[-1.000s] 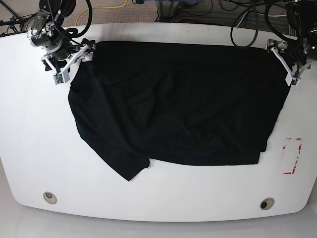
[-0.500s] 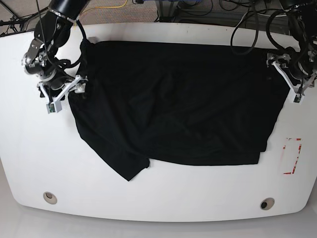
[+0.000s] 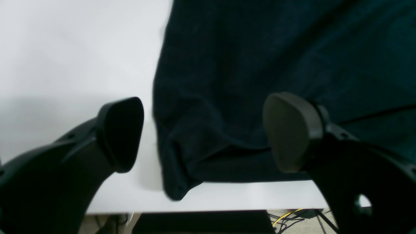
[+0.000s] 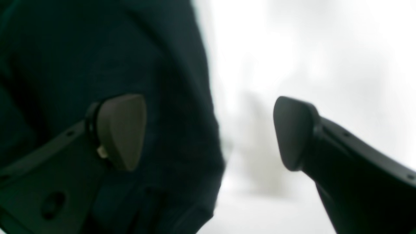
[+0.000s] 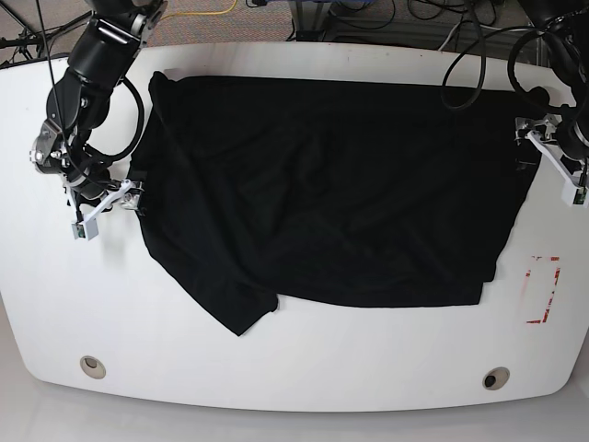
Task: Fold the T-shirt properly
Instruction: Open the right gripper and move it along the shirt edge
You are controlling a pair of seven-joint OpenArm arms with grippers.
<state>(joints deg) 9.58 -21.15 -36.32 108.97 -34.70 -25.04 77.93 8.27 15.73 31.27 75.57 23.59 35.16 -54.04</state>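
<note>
Your right gripper (image 5: 106,210) hangs open at the worktop's (image 5: 304,378) left edge, astride the T-shirt's (image 5: 331,193) side. The shirt lies spread across the middle. Your left gripper (image 5: 557,170) gapes empty near the right edge, above red tape marks (image 5: 543,290); two round holes (image 5: 92,366) dot the front edge.

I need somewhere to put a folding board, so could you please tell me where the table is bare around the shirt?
The widest bare strip of the table runs along the near edge, below the T-shirt's hem. The near left side, beside the drooping sleeve, is also bare. The right edge is crowded by the red marking and the left end effector; the far left by the right end effector.
</note>
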